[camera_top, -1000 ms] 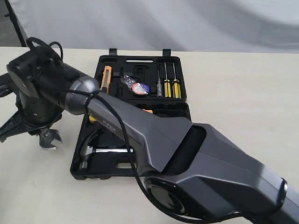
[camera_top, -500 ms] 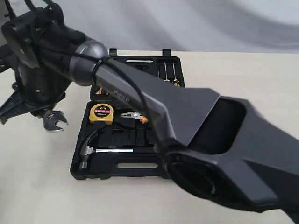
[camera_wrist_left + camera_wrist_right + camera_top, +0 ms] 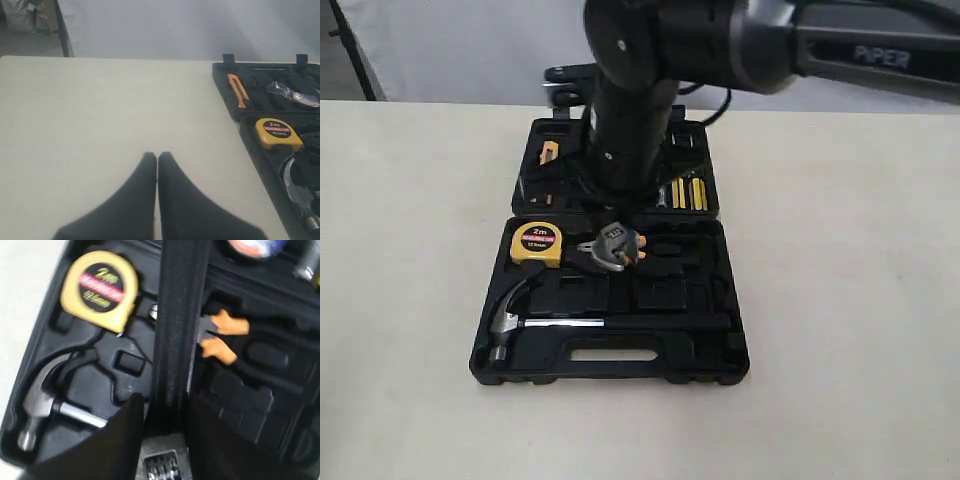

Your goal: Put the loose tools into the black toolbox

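Clamps right claw (image 3: 165, 404) on wrench (image 3: 177, 330) handle over the open black toolbox (image 3: 650, 372), near orange pliers (image 3: 226, 335); holds left claw (image 3: 158, 159) pressed together above tabletop (image 3: 90, 115).

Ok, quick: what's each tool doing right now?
Left tool: closed, holding nothing.
Right tool: closed on the adjustable wrench by its black handle, above the open black toolbox.
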Robot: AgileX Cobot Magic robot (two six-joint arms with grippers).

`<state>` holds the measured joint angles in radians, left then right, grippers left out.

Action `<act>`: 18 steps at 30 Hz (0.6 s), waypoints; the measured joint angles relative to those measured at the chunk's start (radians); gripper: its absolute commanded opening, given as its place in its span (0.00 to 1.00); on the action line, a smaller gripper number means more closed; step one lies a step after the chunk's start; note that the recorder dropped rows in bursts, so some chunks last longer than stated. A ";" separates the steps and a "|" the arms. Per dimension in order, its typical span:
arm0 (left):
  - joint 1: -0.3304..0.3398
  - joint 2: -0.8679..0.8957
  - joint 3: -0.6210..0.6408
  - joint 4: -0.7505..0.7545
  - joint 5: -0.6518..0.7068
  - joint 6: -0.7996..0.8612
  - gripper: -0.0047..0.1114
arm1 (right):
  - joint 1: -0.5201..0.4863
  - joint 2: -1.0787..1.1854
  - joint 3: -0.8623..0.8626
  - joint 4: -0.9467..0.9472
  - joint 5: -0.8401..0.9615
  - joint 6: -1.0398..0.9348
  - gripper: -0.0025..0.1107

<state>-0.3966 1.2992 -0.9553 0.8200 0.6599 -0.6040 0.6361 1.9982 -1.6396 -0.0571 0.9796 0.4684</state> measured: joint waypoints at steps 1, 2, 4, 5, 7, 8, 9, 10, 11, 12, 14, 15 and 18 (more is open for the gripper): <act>0.000 0.000 0.000 0.000 0.000 0.000 0.05 | 0.000 -0.016 0.039 -0.010 -0.031 0.059 0.02; 0.000 0.000 0.000 0.000 0.000 0.000 0.05 | 0.000 -0.032 0.083 -0.011 -0.070 0.131 0.02; 0.000 0.000 0.000 0.000 0.000 0.000 0.05 | 0.000 -0.051 0.151 -0.013 -0.136 0.273 0.02; 0.000 0.000 0.000 0.000 0.000 0.000 0.05 | 0.002 -0.056 0.180 -0.013 -0.169 0.339 0.02; 0.000 0.000 0.000 0.000 0.000 0.000 0.05 | 0.009 -0.058 0.226 -0.011 -0.219 0.451 0.02; 0.000 0.000 0.000 0.000 0.000 0.000 0.05 | 0.016 -0.058 0.245 -0.011 -0.238 0.511 0.02; 0.000 0.000 0.000 0.000 0.000 0.000 0.05 | 0.023 -0.058 0.263 -0.015 -0.252 0.574 0.02; 0.000 0.000 0.000 0.000 0.000 0.000 0.05 | 0.031 -0.058 0.278 -0.025 -0.259 0.626 0.03; 0.000 0.000 0.000 0.000 0.000 0.000 0.05 | 0.043 -0.058 0.294 -0.042 -0.267 0.700 0.04; 0.000 0.000 0.000 0.000 0.000 0.000 0.05 | 0.057 -0.058 0.310 -0.062 -0.274 0.781 0.06; 0.000 0.000 0.000 0.000 0.000 0.000 0.05 | 0.094 -0.058 0.338 -0.103 -0.295 0.940 0.15; 0.000 0.000 0.000 0.000 0.000 0.000 0.05 | 0.112 -0.056 0.352 -0.126 -0.316 1.009 0.19; 0.000 0.000 0.000 0.000 0.000 0.000 0.05 | 0.156 -0.050 0.381 -0.180 -0.422 1.150 0.42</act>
<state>-0.3966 1.2992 -0.9553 0.8200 0.6599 -0.6040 0.7922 1.9484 -1.2591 -0.2367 0.5580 1.6182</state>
